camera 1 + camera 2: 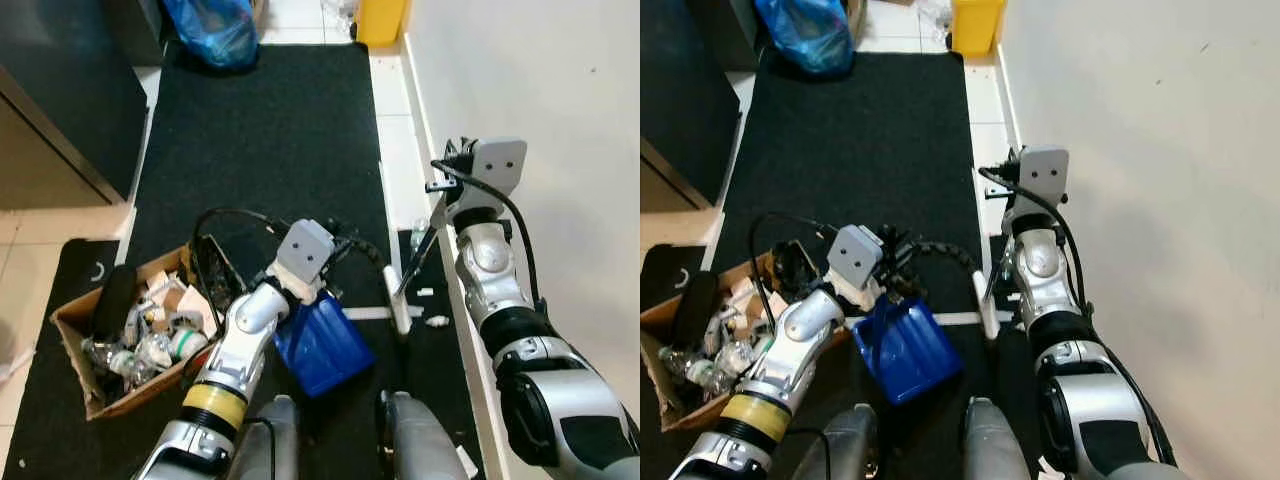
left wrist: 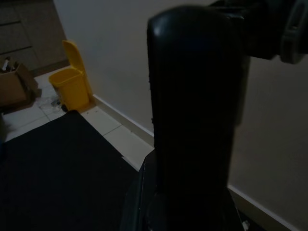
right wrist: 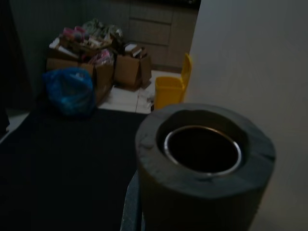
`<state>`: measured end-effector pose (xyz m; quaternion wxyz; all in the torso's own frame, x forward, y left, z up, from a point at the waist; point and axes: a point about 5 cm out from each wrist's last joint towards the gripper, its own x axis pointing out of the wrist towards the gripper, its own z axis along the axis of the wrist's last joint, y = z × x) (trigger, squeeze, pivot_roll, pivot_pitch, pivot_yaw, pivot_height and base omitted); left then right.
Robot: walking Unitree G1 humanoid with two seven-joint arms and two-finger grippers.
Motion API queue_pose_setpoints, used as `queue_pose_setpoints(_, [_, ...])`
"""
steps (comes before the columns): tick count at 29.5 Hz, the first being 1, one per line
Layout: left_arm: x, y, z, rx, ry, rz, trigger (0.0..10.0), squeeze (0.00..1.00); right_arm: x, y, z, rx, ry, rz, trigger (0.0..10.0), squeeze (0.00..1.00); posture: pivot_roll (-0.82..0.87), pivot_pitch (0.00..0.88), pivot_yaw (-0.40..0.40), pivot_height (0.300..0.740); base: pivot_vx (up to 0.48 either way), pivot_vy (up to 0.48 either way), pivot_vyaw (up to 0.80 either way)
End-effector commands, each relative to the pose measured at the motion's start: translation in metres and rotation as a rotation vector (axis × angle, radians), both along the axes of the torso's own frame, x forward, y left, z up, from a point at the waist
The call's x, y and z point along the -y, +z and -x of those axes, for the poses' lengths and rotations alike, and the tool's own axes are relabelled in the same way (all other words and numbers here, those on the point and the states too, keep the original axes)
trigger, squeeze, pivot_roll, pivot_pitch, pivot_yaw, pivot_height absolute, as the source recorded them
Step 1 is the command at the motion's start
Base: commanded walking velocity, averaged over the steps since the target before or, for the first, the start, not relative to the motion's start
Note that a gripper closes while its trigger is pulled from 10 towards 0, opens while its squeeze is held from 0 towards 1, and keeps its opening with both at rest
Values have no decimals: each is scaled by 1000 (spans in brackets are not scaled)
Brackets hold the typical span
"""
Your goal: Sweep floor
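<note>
A blue dustpan [image 1: 322, 345] hangs tilted just above the black mat [image 1: 270, 140], right beside the cardboard box. My left gripper [image 1: 335, 255] is shut on its dark handle [image 2: 192, 120], which looms large in the left wrist view. My right gripper [image 1: 448, 175] is close to the wall and shut on the broom. Its thin pole [image 1: 418, 258] slants down to a white head [image 1: 397, 300] resting at the mat's right edge. The foam-wrapped top end of the pole [image 3: 202, 159] fills the foreground of the right wrist view. Small white scraps [image 1: 437, 321] lie near the broom head.
A cardboard box [image 1: 75, 330] full of rubbish sits on the floor at my left. A dark cabinet [image 1: 60, 90] stands at the far left, a white wall [image 1: 540, 80] close on the right. A blue bag [image 1: 215, 30] and a yellow bin [image 1: 380, 20] lie beyond the mat.
</note>
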<state>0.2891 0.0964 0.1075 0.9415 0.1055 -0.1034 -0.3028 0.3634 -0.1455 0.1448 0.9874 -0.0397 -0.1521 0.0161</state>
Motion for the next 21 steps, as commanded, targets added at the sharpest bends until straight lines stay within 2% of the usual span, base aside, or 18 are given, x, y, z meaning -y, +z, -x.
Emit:
queue_pose_setpoints(1, [2,-4,4,1,16,16,10000,0,-2,4,1,27,27,2,10000,0,121,274,-101,740,0,0,0])
queue_pose_setpoints(14, [-8,-28,18,-52,62,-7,10000,0,-4,10,-2,24,46,4,10000,0,124,302,-128,740,0,0,0])
queue_pose_setpoints(21, [-21,-37,25,-45,154,-21,10000,0,-1,17,-3,47,52,11,10000,0,114,343,-149,740,0,0,0])
